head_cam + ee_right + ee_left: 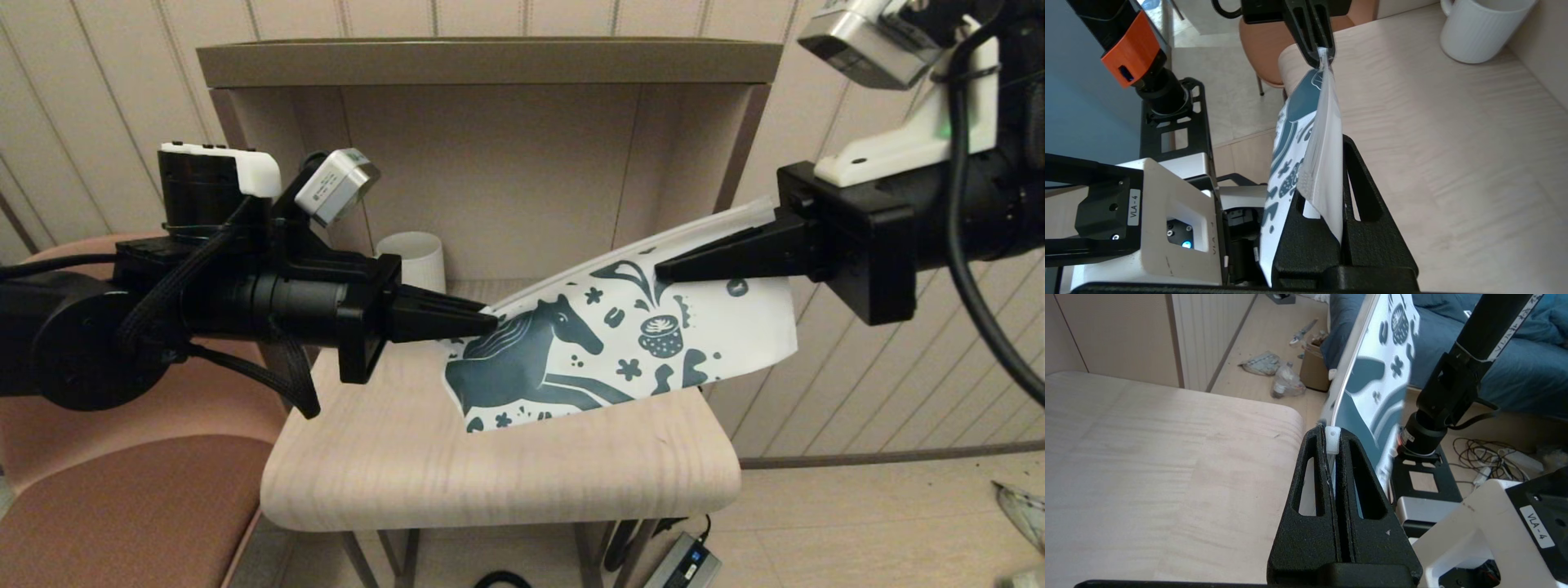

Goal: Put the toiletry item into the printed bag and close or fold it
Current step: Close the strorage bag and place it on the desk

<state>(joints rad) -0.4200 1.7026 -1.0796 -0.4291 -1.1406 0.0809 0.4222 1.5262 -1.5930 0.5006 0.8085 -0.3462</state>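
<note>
From my head camera, both my arms reach inward over the pale wooden table (490, 474). My left gripper (488, 320) comes in level from my left, its fingers pressed together on the near-left top corner of the printed bag (620, 343). My right gripper (663, 269) comes in higher from my right, fingers closed on the bag's upper edge. The bag hangs stretched between my two grippers, tilted up toward my right one, its lower edge just above or touching the table; I cannot tell which. The teal horse and coffee cup face me. Beyond my left gripper stands a white ribbed mug (414, 257) at the back of the table. I see no writing here.

From my left wrist, the left gripper (1333, 435) is shut tight on a small white plastic tab at the printed bag's (1372, 371) corner, the bag running away from my fingertips edge-on. Beside my fingers, on the robot's body, a white label reads "VLA-4".

From my right wrist, the right gripper (1327, 171) is clamped on the printed bag (1290, 134), the clear top strip caught between my fingers. At the far end of the bag my left gripper (1321, 55) pinches the other corner. The mug (1482, 28) sits beyond, well clear of the bag. A label reads "VLA-4" again.

The toiletry item shows in none of my views.
</note>
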